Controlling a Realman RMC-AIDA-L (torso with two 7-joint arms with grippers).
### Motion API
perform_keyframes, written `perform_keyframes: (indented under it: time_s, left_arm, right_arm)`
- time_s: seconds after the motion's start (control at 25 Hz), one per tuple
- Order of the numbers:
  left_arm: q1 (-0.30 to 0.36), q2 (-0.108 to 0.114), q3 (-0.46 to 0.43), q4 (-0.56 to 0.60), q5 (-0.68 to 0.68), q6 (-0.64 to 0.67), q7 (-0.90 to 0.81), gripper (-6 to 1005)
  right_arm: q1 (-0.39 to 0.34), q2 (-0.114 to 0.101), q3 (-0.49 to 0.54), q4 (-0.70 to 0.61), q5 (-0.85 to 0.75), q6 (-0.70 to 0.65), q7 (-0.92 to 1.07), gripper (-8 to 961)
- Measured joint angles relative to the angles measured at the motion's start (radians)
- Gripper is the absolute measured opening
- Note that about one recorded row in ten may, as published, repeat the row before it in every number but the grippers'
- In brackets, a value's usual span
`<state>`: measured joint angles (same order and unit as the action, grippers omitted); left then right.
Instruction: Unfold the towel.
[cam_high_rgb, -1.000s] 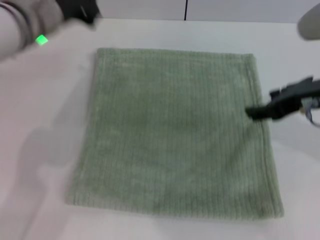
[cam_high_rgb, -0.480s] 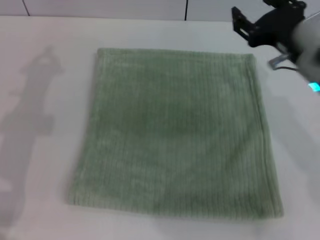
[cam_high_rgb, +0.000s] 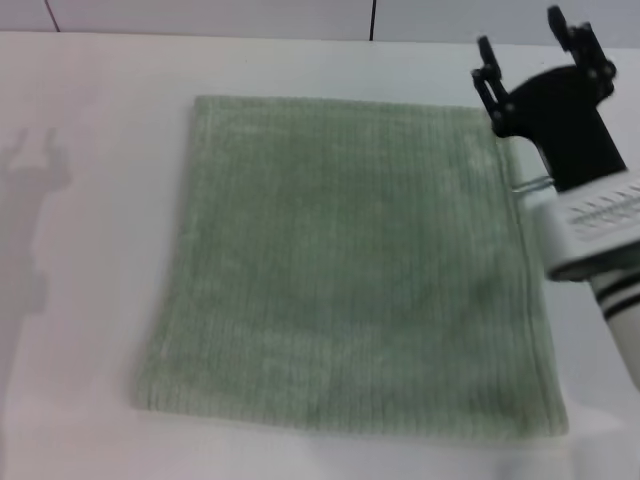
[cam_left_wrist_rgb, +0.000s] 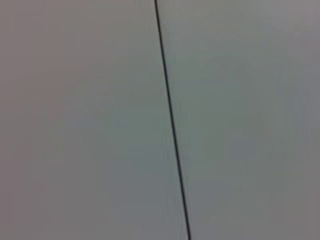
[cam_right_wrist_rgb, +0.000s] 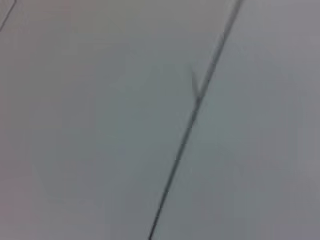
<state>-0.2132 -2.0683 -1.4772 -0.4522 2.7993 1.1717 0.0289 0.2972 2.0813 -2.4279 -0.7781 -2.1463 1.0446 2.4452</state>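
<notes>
Since half a second ago the right gripper has been swung over the far right corner of the towel, fingers spread and empty, while the towel is left flat on the worktop, apparently already unfolded.

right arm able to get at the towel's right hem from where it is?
Probably yes. The right gripper, open and empty, sits by the towel at its far right corner, nothing between them.

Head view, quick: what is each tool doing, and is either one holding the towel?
Left tool: out of sight in every view.
Right tool: open, empty, raised over the far right corner of the towel, holding nothing.
</notes>
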Motion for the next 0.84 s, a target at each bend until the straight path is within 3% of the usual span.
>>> perform_keyframes:
  time_s: [0.16,0.4,0.72,0.84]
  left_arm:
    - [-0.036,-0.002,-0.013,0.076,-0.009,0.011,-0.001,298]
    - [-0.043,-0.001,-0.018,0.105,-0.011,0.006,-0.001,608]
    - [-0.031,-0.003,-0.011,0.124,-0.011,0.017,0.009,837]
    - [-0.028,-0.004,-0.009,0.131,-0.01,0.022,0.011,837]
  right_arm:
    - [0.019,-0.001,0.0,0.171,-0.016,0.088,0.332,736]
    - [-0.014,0.002,0.062,0.222,-0.022,0.09,0.449,750]
    - [-0.034,0.009,0.055,0.25,-0.031,0.094,0.479,766]
    - [-0.038,0.009,0.054,0.26,-0.032,0.096,0.485,766]
